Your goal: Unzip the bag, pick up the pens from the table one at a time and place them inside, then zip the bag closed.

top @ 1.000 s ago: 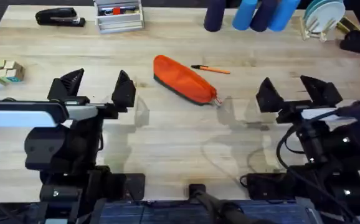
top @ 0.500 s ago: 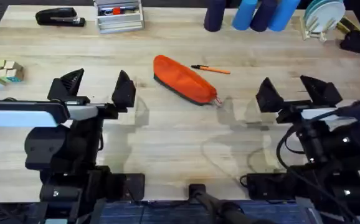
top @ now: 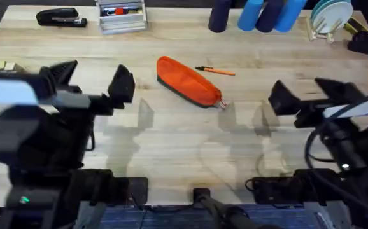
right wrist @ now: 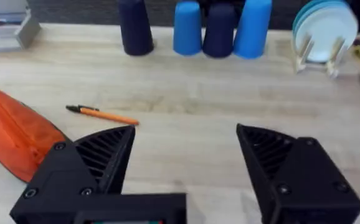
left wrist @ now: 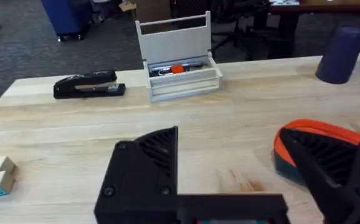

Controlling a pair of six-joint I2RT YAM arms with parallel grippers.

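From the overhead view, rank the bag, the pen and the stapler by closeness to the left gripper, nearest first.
1. The bag, just right of the left gripper, mid-table.
2. The stapler, far left corner.
3. The pen, beyond the bag.

The bag [top: 189, 83] is an elongated orange pouch with a dark grey lower edge, lying flat near the middle of the desk [top: 171, 146] and angled across the planks. A small pull shows at its nearer, narrow end. One pen [top: 214, 70], slim with an orange barrel and a black end, lies just beside the bag's far side, apart from it. The desk is light wood in plank strips.
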